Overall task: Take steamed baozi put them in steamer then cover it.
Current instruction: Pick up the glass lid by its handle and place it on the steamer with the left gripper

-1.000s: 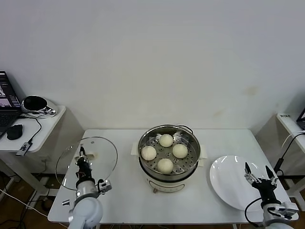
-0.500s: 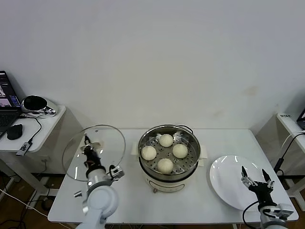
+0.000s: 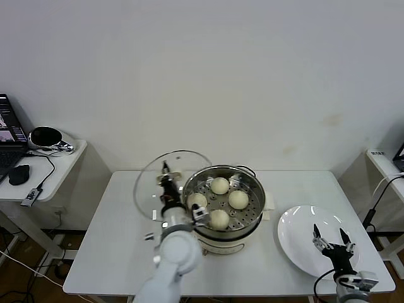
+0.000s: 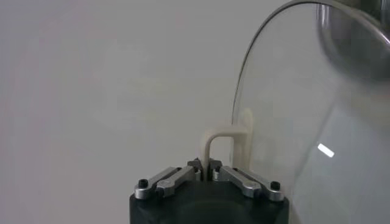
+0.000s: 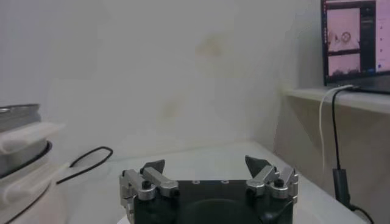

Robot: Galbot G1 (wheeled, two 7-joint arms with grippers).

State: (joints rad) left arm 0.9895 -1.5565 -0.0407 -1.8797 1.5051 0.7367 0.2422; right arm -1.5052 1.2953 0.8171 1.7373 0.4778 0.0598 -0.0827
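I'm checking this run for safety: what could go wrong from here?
The left end effector pinches only the thin handle of the glass cover, held tilted: it could swing or slip. Its rim is close to the steamer edge and might knock it, or land off-centre over the baozi.

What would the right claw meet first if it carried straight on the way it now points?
Probably nothing close: the open right claw hangs over the white plate, pointing across the table toward the back wall. The steamer sits off to one side, though depth is uncertain.
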